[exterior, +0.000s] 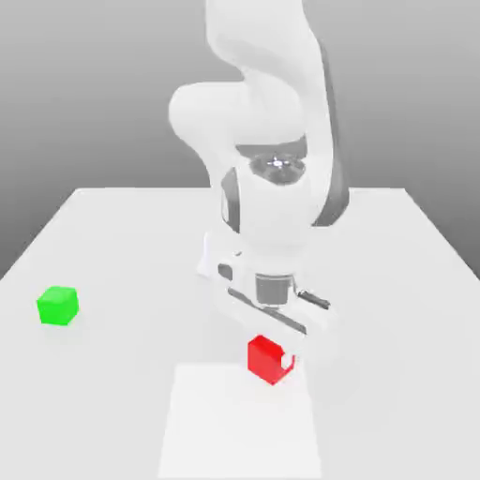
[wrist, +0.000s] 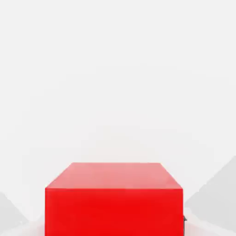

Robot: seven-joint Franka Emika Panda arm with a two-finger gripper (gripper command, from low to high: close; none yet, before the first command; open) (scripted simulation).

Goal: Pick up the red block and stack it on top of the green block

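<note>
Near front of table [exterior: 112,225], under arm: red block [exterior: 266,359], resting on white surface, partly on paler rectangular patch
Claw [exterior: 274,354]: clenched on red block, one white finger [exterior: 288,362] touching side face toward ext view's right, other finger hidden behind block
Hand view: red block [wrist: 114,203] close up betw two pale finger shapes at either side, top face level, front face square to cam
Green block [exterior: 57,306]: well apart, toward ext view's left, alone on table, upright, nothing on top
Step, as judged: grasp just made, lift not yet begun, block's underside looks down on table
Progress: early, pick half done, carry + stack remain
Handling, judged: rigid cube, flat matte faces, prob light, no give, not fragile; matte finish shd hold ok, little slip risk if squeeze is centred
Where to hold: two opposite side faces, mid-height, pads flat on faces not on edges; present hold looks about right
Next move needs: straight lift, then carry across toward ext view's left, lower square over green block
Risk: green block slightly smaller, so landing area tight; off-centre set-down cd tip red block off or nudge green block aside
</note>
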